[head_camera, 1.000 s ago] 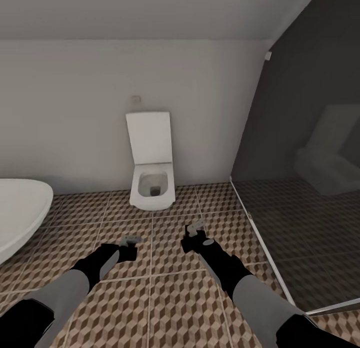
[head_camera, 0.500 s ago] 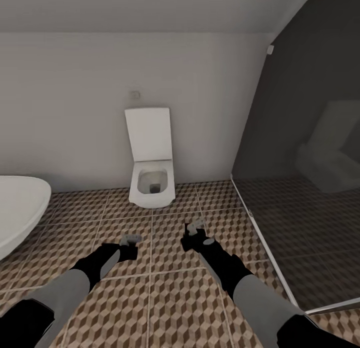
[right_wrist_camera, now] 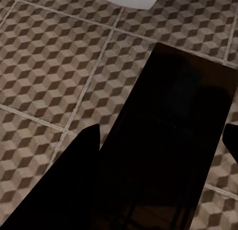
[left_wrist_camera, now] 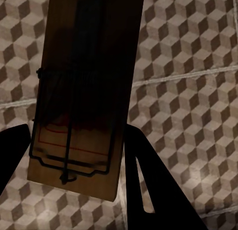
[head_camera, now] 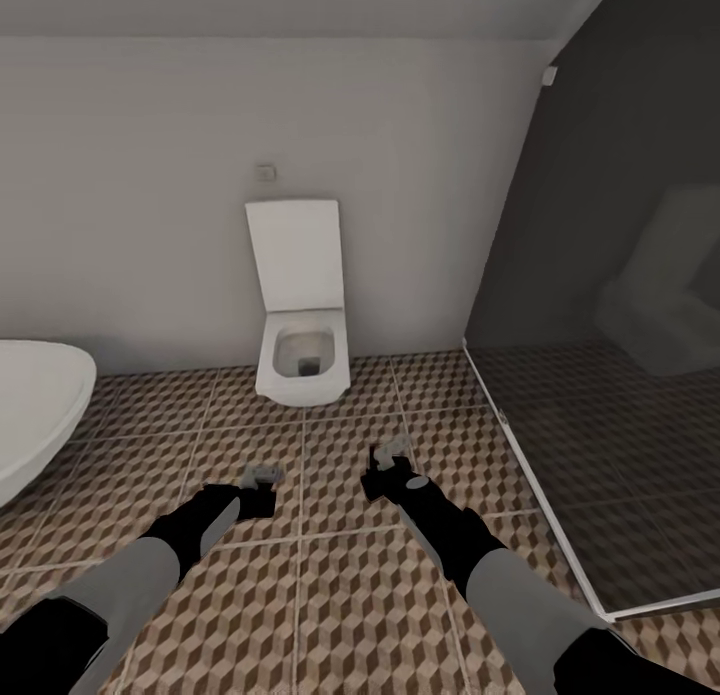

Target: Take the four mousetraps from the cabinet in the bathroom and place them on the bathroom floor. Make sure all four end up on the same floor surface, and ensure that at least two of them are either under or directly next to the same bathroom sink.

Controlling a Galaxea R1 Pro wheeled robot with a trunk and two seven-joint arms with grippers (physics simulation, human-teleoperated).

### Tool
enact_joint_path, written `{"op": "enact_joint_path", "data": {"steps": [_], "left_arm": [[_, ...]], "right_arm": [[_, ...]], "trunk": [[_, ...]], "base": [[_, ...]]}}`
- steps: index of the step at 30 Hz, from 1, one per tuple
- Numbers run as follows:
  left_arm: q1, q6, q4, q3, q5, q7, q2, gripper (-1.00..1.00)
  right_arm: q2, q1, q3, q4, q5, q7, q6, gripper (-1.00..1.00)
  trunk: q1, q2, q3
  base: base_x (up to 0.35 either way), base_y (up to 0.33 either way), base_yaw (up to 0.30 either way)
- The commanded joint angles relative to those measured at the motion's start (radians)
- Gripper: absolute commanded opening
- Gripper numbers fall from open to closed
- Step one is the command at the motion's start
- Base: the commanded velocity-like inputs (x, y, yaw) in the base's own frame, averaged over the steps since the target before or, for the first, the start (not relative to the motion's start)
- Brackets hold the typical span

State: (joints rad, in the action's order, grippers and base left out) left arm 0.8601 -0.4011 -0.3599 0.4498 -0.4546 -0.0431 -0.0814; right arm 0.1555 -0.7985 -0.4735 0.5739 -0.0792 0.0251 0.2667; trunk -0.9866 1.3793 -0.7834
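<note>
My left gripper (head_camera: 258,475) hangs low over the bathroom floor (head_camera: 330,595), which is tiled in a brown and beige cube pattern. In the left wrist view that left gripper (left_wrist_camera: 74,158) is shut on a mousetrap (left_wrist_camera: 84,91), a wooden board with a dark wire frame and a reddish patch. My right gripper (head_camera: 390,457) is held a little further forward. In the right wrist view the right gripper (right_wrist_camera: 158,140) is shut on a flat dark board (right_wrist_camera: 173,150), a second mousetrap in shadow whose details are lost.
A white wall-hung toilet (head_camera: 300,350) with its lid up stands straight ahead against the white wall. The rim of a white oval bathtub (head_camera: 35,415) shows at the left. A dark glass shower screen (head_camera: 600,375) with a pale floor rail closes off the right side.
The whole picture has shifted slightly, so the camera has moved a little nearer the toilet. Both arms keep the same pose and grip.
</note>
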Motion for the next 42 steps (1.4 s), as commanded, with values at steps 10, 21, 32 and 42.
{"op": "enact_joint_path", "data": {"steps": [10,21,32,42], "left_arm": [[0.000,0.002,-0.004,0.004,0.000,-0.001,-0.001,-1.00],[0.000,0.196,0.027,0.009,0.001,-0.001,-0.003,-1.00],[0.000,0.221,0.062,0.009,0.001,-0.003,-0.002,-1.00],[0.000,0.222,0.060,0.009,0.001,-0.003,-0.001,-1.00]], "right_arm": [[0.002,-0.001,-0.004,0.000,-0.008,0.001,0.004,-1.00],[0.001,-0.001,-0.004,0.000,-0.008,0.078,0.004,-1.00],[0.002,-0.001,-0.004,0.000,-0.008,0.082,0.003,-1.00],[0.002,-0.001,-0.004,0.000,-0.008,0.083,0.004,-1.00]], "trunk": [[-0.038,0.071,-0.048],[-0.081,0.148,-0.100],[-0.123,0.225,-0.153],[-0.161,0.295,-0.200]], "base": [[0.000,0.000,0.000],[0.000,0.000,0.000],[0.000,0.000,0.000],[0.000,0.000,0.000]]}}
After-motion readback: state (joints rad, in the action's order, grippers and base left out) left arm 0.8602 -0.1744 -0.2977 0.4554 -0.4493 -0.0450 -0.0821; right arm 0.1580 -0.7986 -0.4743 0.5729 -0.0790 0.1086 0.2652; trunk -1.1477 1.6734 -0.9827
